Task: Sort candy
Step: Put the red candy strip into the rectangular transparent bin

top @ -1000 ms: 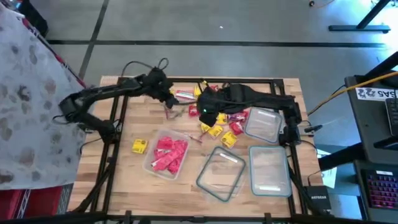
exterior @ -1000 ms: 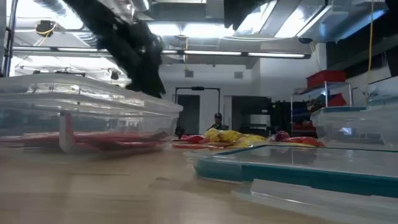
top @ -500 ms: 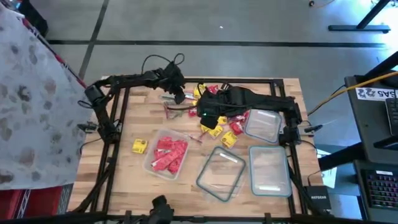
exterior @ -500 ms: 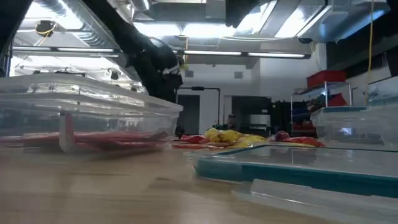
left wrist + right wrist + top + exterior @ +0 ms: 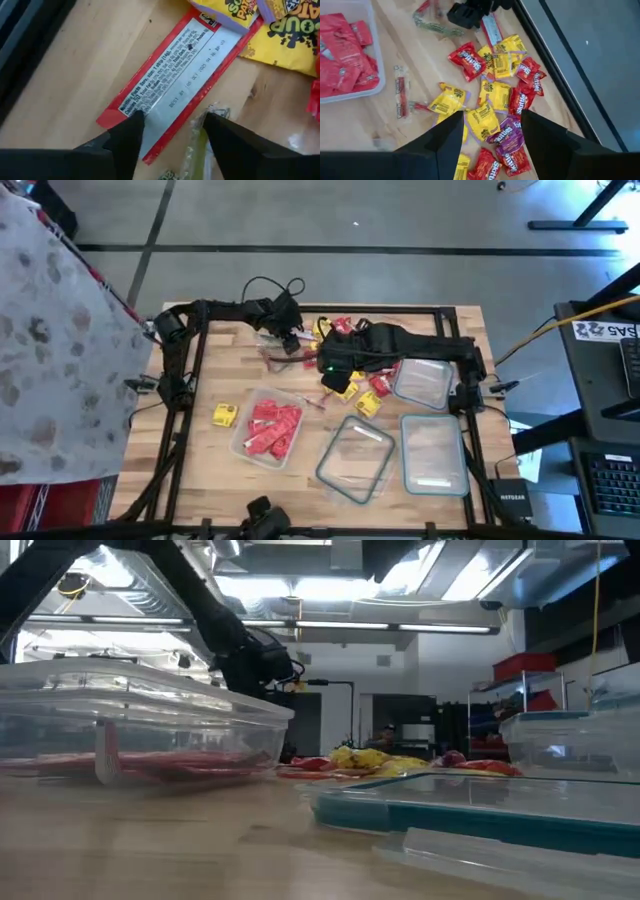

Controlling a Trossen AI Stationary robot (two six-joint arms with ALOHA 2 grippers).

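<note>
The left hand, fingers spread open, had moved to the right over a red-edged candy strip; four containers showed.

1. Pale wood-grain worktop, dark frame round it.
2. Red candy packs with white lettering; yellow packs with dark print; purple packs among them.
3. Long wrapper: silvery-white with small black print, bordered in red.
4. Clear container filled with red and pink wrappers.
5. Lone yellow pack on bare wood.
6. Clear containers with teal rims, seen from above.
7. Black left hand, black right hand.
8. White cloth with grey blotches; red edge.
9. Grey floor.
</note>
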